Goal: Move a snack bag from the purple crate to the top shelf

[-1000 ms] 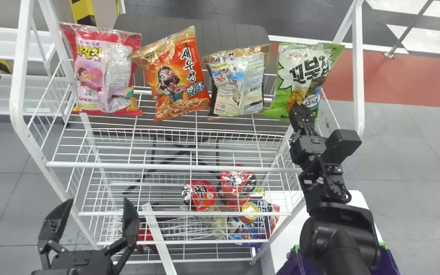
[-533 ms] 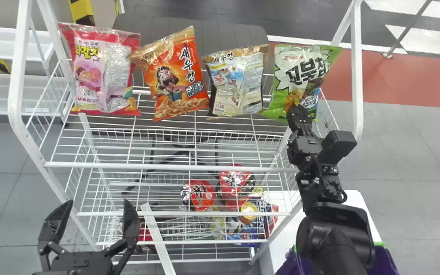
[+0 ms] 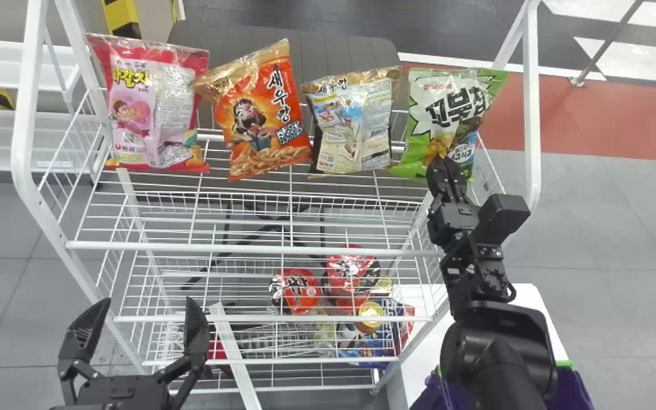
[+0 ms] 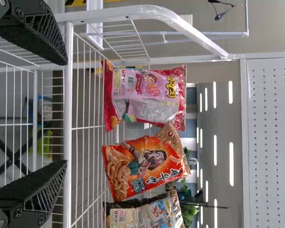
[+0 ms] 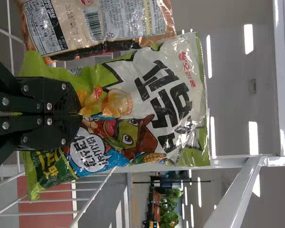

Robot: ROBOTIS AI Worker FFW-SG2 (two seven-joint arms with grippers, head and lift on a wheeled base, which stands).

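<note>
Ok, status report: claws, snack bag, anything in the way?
Black left claw open, empty. Black right claw shut, apparently pinching green-and-white plastic snack bag, upright at white wire top shelf's right end. Beige plastic snack bag close on its left.

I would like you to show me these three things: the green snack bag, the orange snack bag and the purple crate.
Green snack bag (image 5: pixel 142 108): right wrist view, printed front.
Orange snack bag (image 4: pixel 145 164): left wrist view, front's middle.
Purple crate (image 3: pixel 574 392): head view, part beside the arm.
</note>
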